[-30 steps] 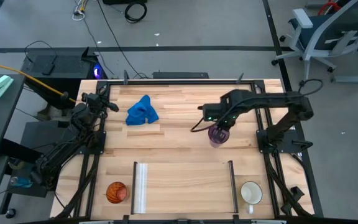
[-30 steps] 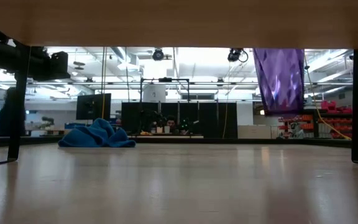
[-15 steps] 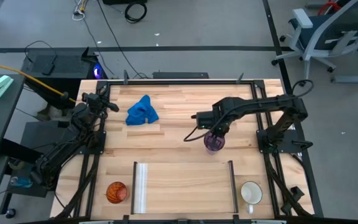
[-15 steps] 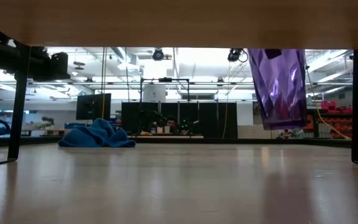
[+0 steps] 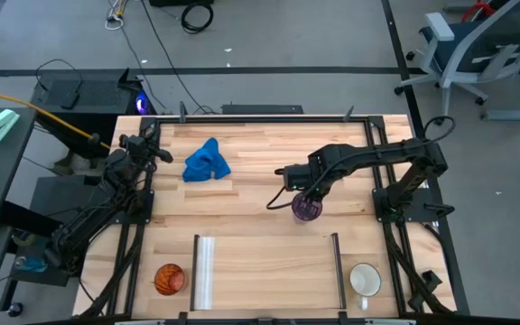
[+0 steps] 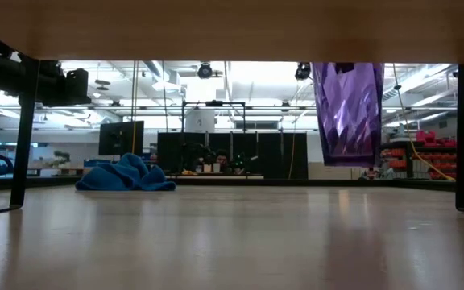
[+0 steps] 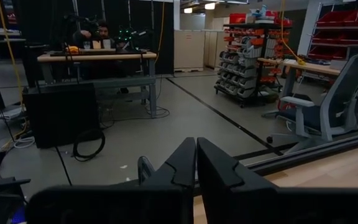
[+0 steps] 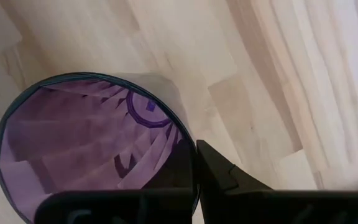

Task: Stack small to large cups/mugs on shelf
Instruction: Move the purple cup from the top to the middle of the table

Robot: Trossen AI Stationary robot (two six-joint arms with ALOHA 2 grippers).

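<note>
Since a second ago I see the right gripper [image 5: 306, 200] has carried the purple tumbler [image 5: 306, 209] leftward and toward the near side of the counter [image 5: 260, 153], and the tumbler, tilted half a second back, hangs upright again. From the low view the purple tumbler [image 6: 347, 113] is clear of the wood, its base well above the surface. My right wrist camera looks down into its open mouth [image 8: 95, 149]; the right fingers [image 8: 219, 171] are clenched on the rim, one inside the wall and one outside. The shelf [image 5: 273, 271] lies at the near edge of the counter, its silver rail [image 5: 205, 271] on the left end and its thin dark rail [image 5: 338, 269] on the right; the tumbler sits just beyond its far right part, not yet over it. The orange cup [image 5: 170, 279] stands on the counter just left of the silver rail, and the white mug [image 5: 365, 280] stands just right of the dark rail. The blue cloth [image 5: 206, 162] lies crumpled toward the far left. My left gripper [image 5: 158, 153] waits at the far left edge of the counter, its fingers [image 7: 182, 165] pressed together on nothing.
</note>
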